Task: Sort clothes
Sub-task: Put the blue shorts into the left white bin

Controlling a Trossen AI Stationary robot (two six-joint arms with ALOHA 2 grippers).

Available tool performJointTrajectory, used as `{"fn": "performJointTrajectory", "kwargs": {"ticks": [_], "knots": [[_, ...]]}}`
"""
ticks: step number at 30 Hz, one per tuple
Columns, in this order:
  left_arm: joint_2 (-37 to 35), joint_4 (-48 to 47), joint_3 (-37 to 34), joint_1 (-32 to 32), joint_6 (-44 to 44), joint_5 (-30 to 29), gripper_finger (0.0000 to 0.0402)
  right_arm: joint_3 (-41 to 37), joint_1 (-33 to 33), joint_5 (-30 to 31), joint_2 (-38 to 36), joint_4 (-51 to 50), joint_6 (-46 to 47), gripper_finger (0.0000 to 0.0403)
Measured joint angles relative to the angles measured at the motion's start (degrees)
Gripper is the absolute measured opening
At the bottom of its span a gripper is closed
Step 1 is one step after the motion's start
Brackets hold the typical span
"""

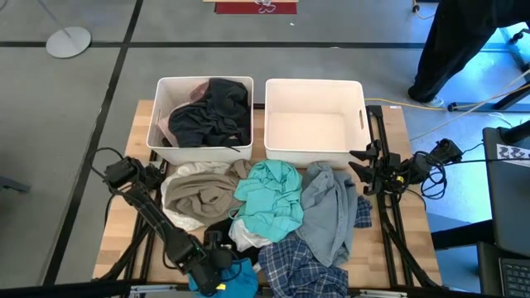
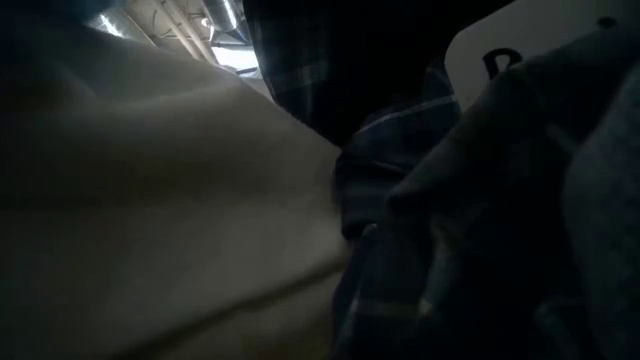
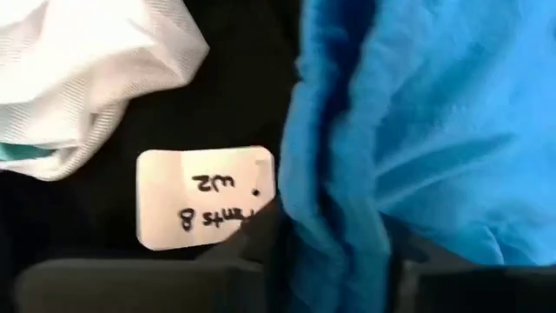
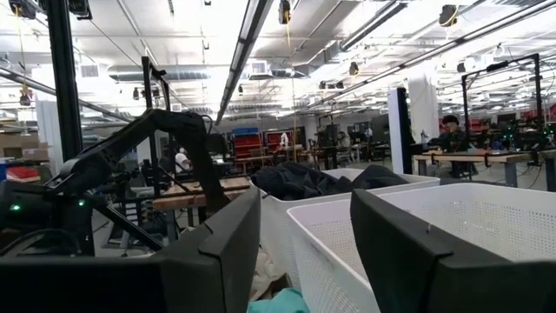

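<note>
bright blue cloth (image 3: 417,130) fills the space right in front of my left fingers (image 3: 130,283) — a fold of it drops between them, and i am narrowed around that fold. my left gripper (image 1: 217,266) sits at the near edge of the table (image 1: 414,240), low in the pile, with a black garment (image 3: 234,87) beneath it carrying a white handwritten tag (image 3: 206,196), and a white garment (image 3: 87,78) just beside.

largest first across the table: the grey-blue denim piece (image 1: 331,207) lies toward the right, the teal shirt (image 1: 272,199) in the middle, the beige garment (image 1: 203,194) on the left, the blue plaid shirt (image 1: 302,269) at the near edge. they overlap, touching edge to edge. dark clothes (image 1: 211,112) already fill the left bin (image 1: 166,87); the right bin (image 1: 315,87) holds none.

my right gripper (image 1: 363,165) waits at the table's right edge beside the right bin, fingers (image 4: 417,252) parted and holding nothing — bare wood shows only along the table's sides.
</note>
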Motion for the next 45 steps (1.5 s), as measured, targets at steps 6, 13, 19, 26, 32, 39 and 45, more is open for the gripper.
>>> {"fn": "performJointTrajectory", "kwargs": {"ticks": [6,13,19,26,32,39,45], "knots": [[-3.4,-0.3,0.0,0.5,2.4,0.1,0.0010,0.1,0.0,-0.4,0.0,0.0,1.3,0.0182],[-12.0,-1.5,0.0,1.3,2.7,-6.2,0.0022,0.1,0.0,-0.7,0.0,0.0,1.4,0.0182],[-21.5,-1.9,0.0,2.6,10.8,-14.5,0.0009,0.1,0.0,-0.6,0.0,0.0,1.5,0.0182],[-31.9,-1.4,0.0,4.8,25.3,-31.9,0.0025,0.1,0.0,-0.6,0.0,0.0,1.5,0.0182],[-39.1,6.2,0.0,8.2,45.1,-50.7,0.0027,0.1,0.0,-0.6,0.0,0.0,1.5,0.0182],[-45.8,20.9,0.0,16.9,72.3,-62.4,0.0028,0.1,0.0,-0.6,0.0,-0.1,0.8,0.0182],[-50.3,21.6,0.0,31.4,74.2,-62.4,0.0029,0.0,0.0,-0.6,0.0,-0.1,0.4,0.0182]]}}
